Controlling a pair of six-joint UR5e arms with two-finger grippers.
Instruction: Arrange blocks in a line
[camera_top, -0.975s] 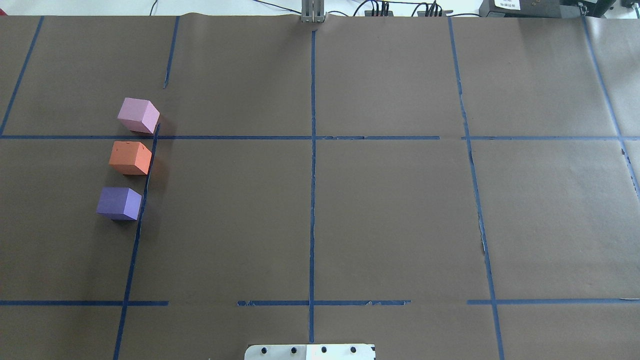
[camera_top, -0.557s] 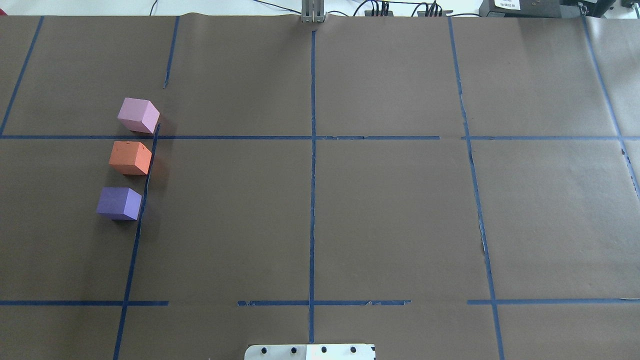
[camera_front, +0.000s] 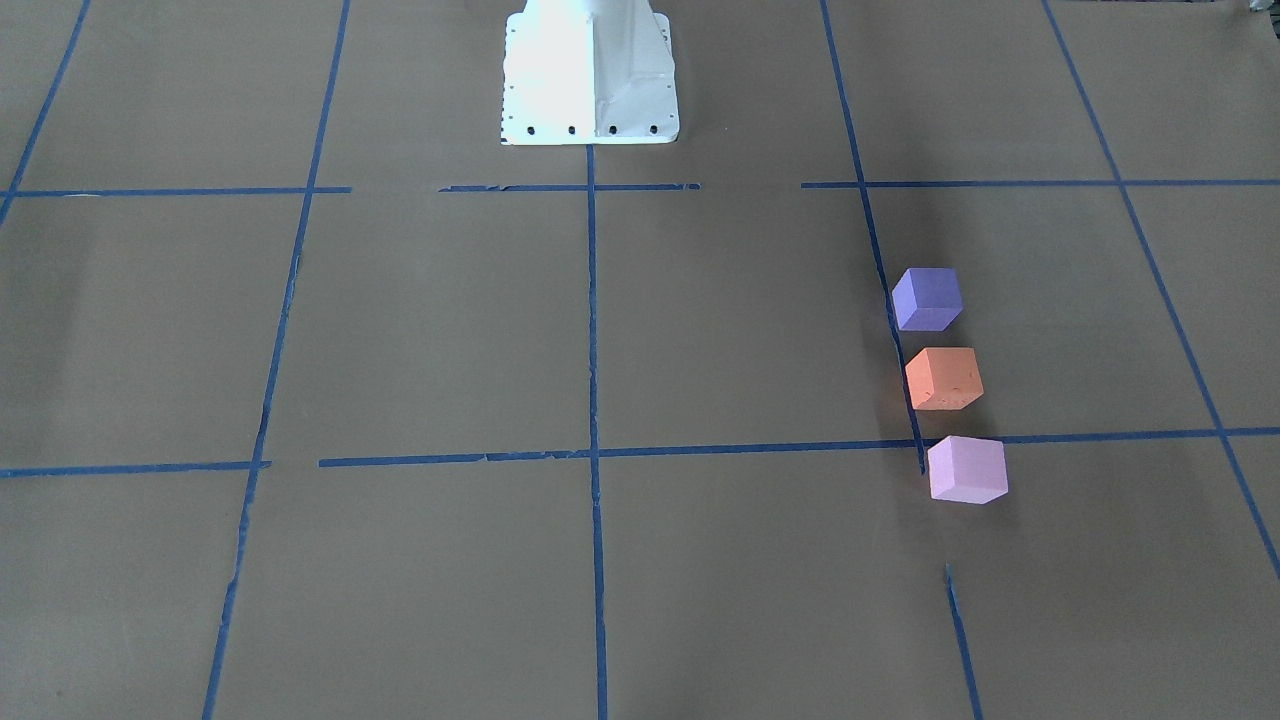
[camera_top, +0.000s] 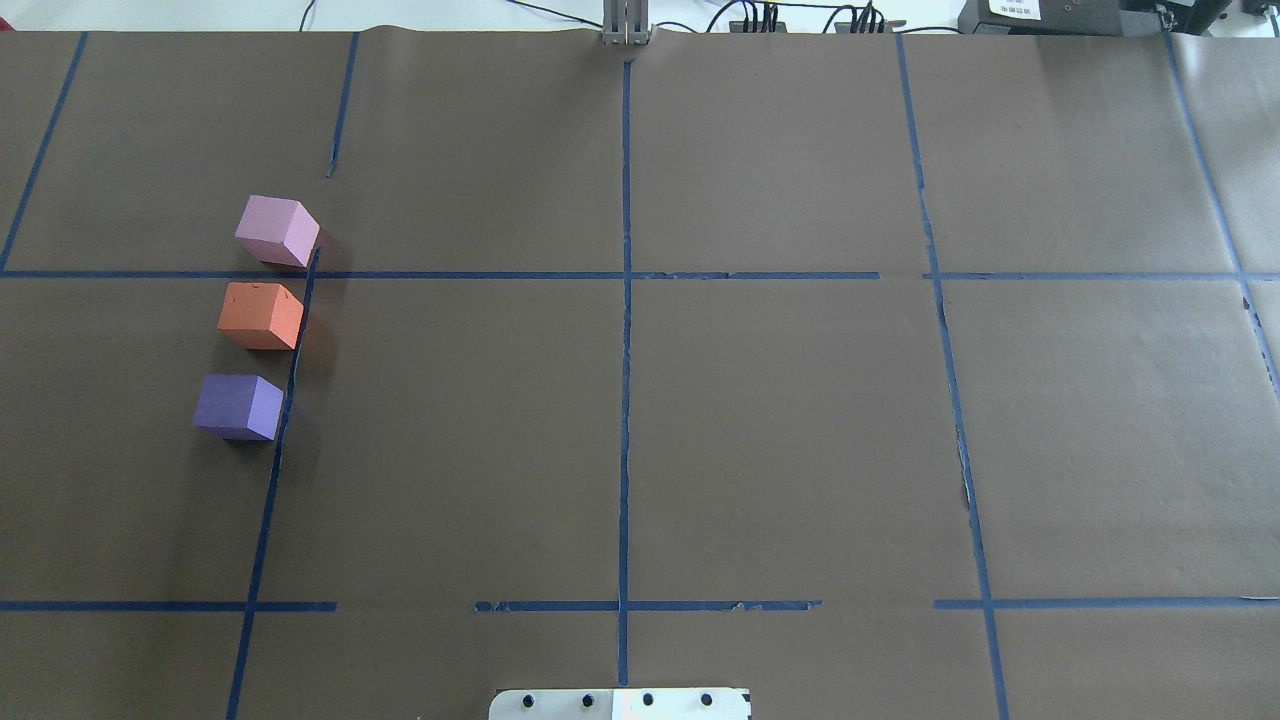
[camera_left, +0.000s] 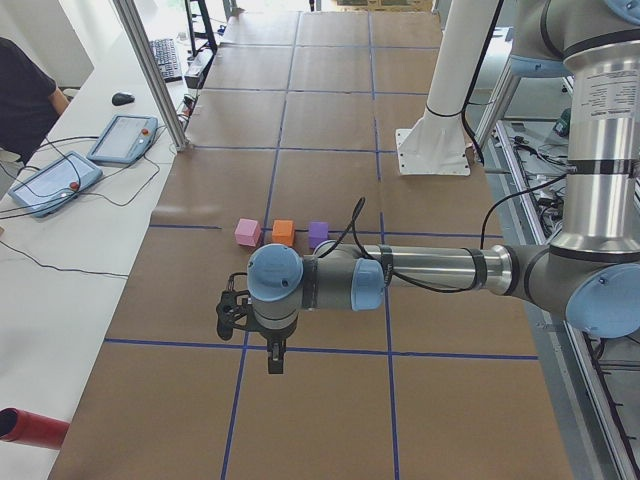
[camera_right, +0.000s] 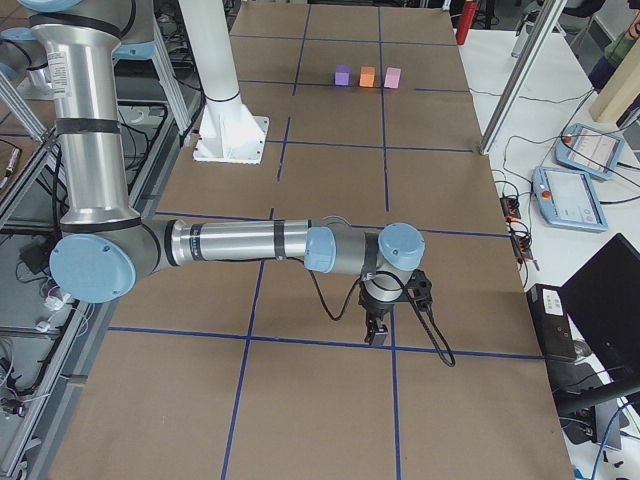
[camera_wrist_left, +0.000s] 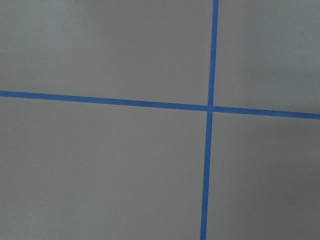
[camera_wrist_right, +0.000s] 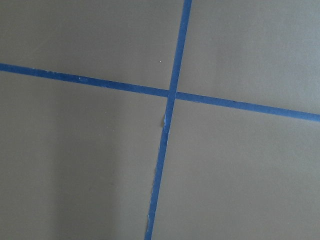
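Note:
Three blocks stand in a near-straight row on the robot's left side of the brown table, with small gaps between them. The pale pink block (camera_top: 277, 230) is farthest, the orange block (camera_top: 260, 315) is in the middle, and the purple block (camera_top: 238, 406) is nearest the robot. In the front-facing view they are purple (camera_front: 927, 298), orange (camera_front: 943, 378) and pink (camera_front: 966, 469). My left gripper (camera_left: 272, 355) hangs over the table's left end, away from the blocks; I cannot tell its state. My right gripper (camera_right: 378, 335) hangs over the right end; I cannot tell its state.
The white robot base plate (camera_top: 620, 704) sits at the near middle edge. Blue tape lines (camera_top: 625, 300) divide the paper into squares. Both wrist views show only paper and a tape crossing (camera_wrist_left: 210, 107). Tablets (camera_left: 122, 138) and a metal post (camera_left: 150, 70) stand beyond the far edge.

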